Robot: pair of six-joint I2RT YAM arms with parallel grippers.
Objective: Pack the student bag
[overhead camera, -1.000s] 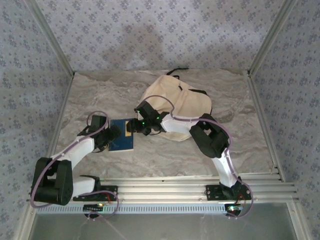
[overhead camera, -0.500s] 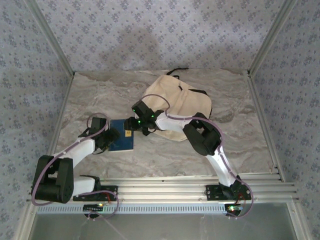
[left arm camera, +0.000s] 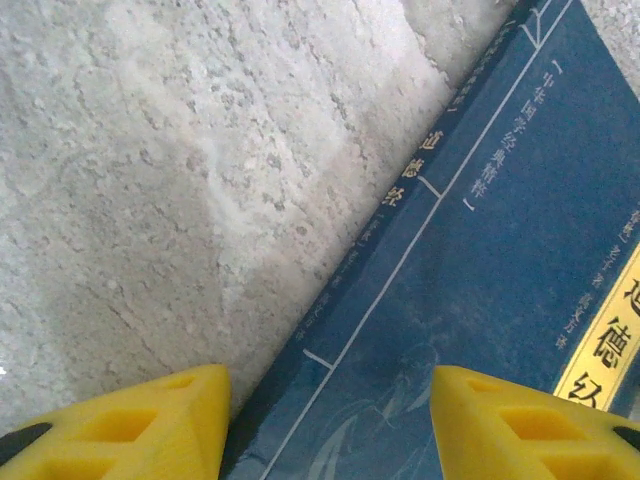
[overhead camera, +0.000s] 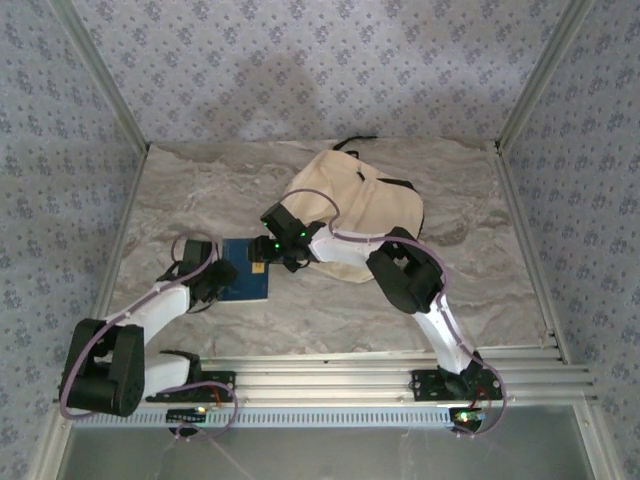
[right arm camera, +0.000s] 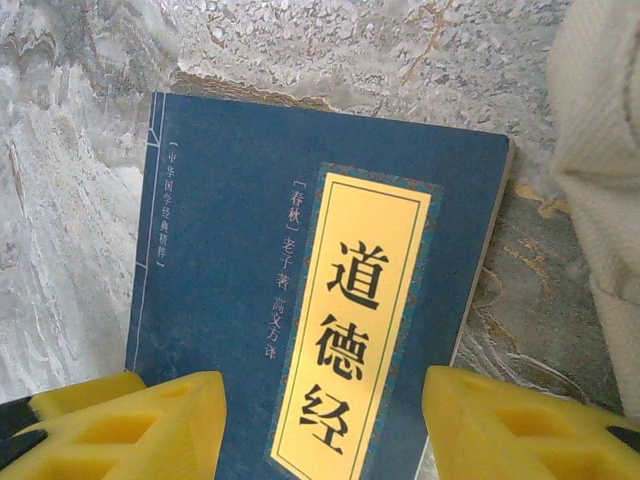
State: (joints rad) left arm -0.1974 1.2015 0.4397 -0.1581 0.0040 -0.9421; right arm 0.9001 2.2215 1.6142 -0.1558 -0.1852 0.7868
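Book [right arm camera: 300, 250] flat on the marble surface [overhead camera: 190, 190]. My left end effector [left arm camera: 330, 410] gapes wide across its spine edge, my right end effector [right arm camera: 315, 420] wide above the cover. At two o'clock of it, close by, lies the student bag [overhead camera: 375, 205].

Both arms [overhead camera: 160, 300] are white with black joints, looped lilac cables [overhead camera: 196, 238] and yellow fingers [left arm camera: 130, 425].

The book [right arm camera: 250, 300] ran off the bottom edge in right wrist view; the bag [right arm camera: 600, 180] was cut off at right. Overhead, the right arm [overhead camera: 345, 252] covered the bag's near-left edge; cover lettering unreadable.
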